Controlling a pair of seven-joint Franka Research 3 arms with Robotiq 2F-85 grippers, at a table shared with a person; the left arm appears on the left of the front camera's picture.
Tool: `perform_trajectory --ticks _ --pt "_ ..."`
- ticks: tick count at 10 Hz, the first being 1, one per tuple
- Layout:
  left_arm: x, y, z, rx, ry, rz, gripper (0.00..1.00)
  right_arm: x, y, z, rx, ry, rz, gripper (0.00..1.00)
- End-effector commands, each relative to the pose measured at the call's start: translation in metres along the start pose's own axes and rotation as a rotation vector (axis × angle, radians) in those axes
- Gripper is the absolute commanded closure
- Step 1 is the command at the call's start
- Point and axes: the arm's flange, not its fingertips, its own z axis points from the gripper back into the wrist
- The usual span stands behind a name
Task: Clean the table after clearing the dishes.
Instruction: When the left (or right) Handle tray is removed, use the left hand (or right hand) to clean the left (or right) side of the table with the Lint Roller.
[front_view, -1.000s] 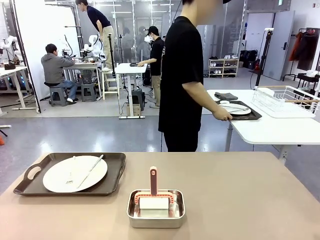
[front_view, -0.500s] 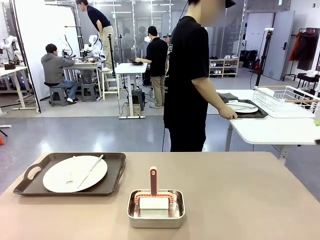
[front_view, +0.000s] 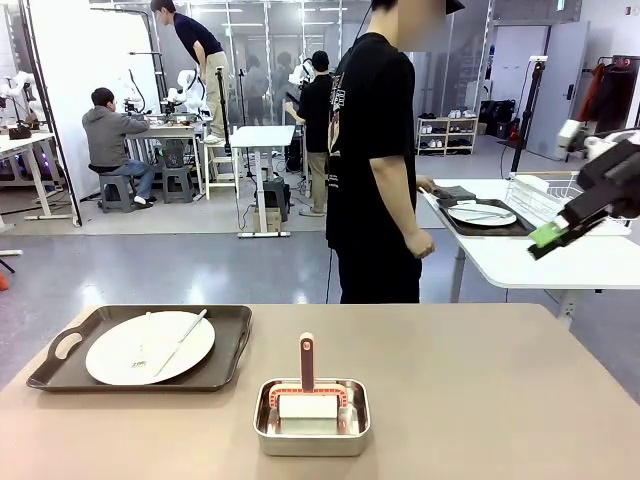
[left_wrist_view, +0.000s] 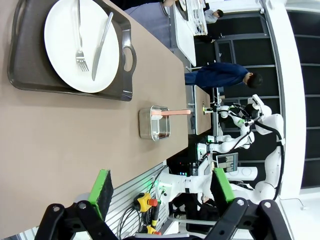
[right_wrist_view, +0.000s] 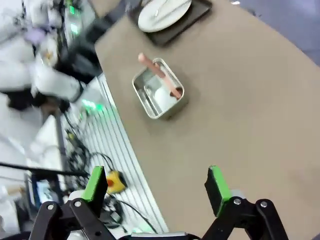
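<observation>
One round white plate with fork and knife (front_view: 150, 347) lies on a dark brown tray (front_view: 235, 335), lower left on the wide tan-brown table (front_view: 480, 380); we think it waits to be carried off; the other white plate (front_view: 482, 214) sits upper right on a white side table (front_view: 560, 265), we guess put away; our left gripper (left_wrist_view: 162, 187) and right gripper (right_wrist_view: 156, 187) are spread wide, holding nothing; the white lump (front_view: 308, 406) in the small steel pan (front_view: 311, 440) is unclear.
</observation>
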Motion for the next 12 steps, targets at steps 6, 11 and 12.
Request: perform_trajectory --ticks 6,11,12 --pt "0.0 -0.001 0.002 0.001 -0.005 -0.003 0.0 0.074 0.064 -0.159 -0.247 0.401 0.434 0.0" --pt "0.0 -0.001 0.002 0.001 -0.005 -0.003 0.0 0.082 0.095 -0.226 -0.25 0.56 0.523 0.0" --pt "0.0 -0.001 0.002 0.001 -0.005 -0.003 0.0 0.08 0.1 -0.229 -0.256 0.548 0.514 0.0"
